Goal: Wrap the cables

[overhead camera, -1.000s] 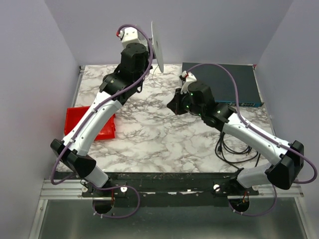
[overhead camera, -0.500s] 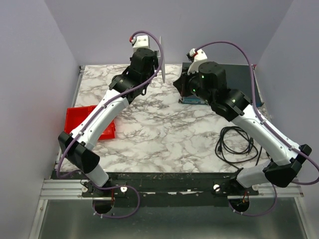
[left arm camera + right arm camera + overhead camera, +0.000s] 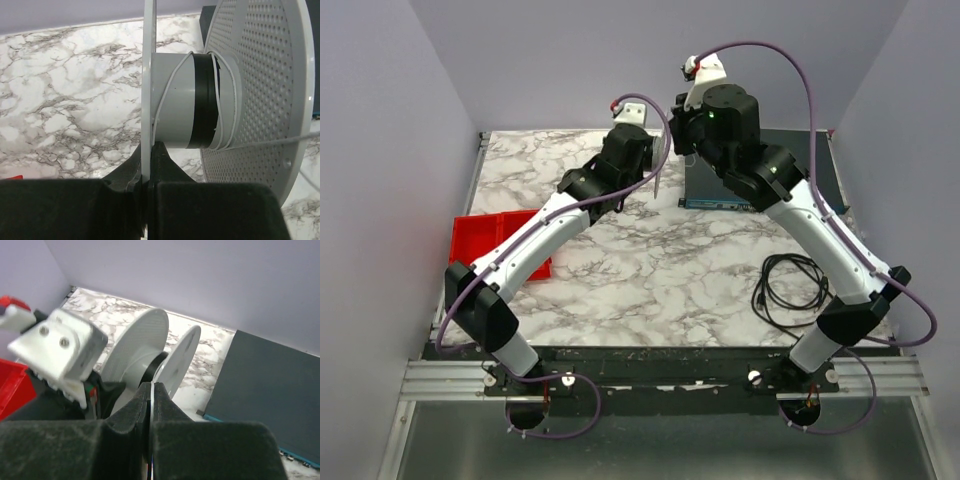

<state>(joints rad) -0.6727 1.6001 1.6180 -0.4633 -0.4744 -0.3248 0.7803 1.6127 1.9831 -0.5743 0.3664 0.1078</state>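
Note:
My left gripper (image 3: 148, 151) is shut on the thin near flange of a white spool (image 3: 176, 102). The spool has a grey core with a black band and a perforated far flange (image 3: 260, 85). A thin white cable (image 3: 223, 95) is wound on the core in a few turns and runs off to the right. In the top view the spool (image 3: 660, 165) is held edge-on above the back middle of the table. My right gripper (image 3: 151, 388) is raised just behind the spool (image 3: 145, 342) and is shut on the white cable, which shows as a thin line between the fingers.
A coil of black cable (image 3: 795, 290) lies on the marble table (image 3: 620, 270) at the right. A dark flat box with a blue front edge (image 3: 765, 170) sits at the back right. A red tray (image 3: 500, 240) is at the left. Purple walls enclose the back and sides.
The right arm has risen and moved back, ending higher than the spool and just behind it. The left arm has carried the spool to the right and lower, towards the dark box.

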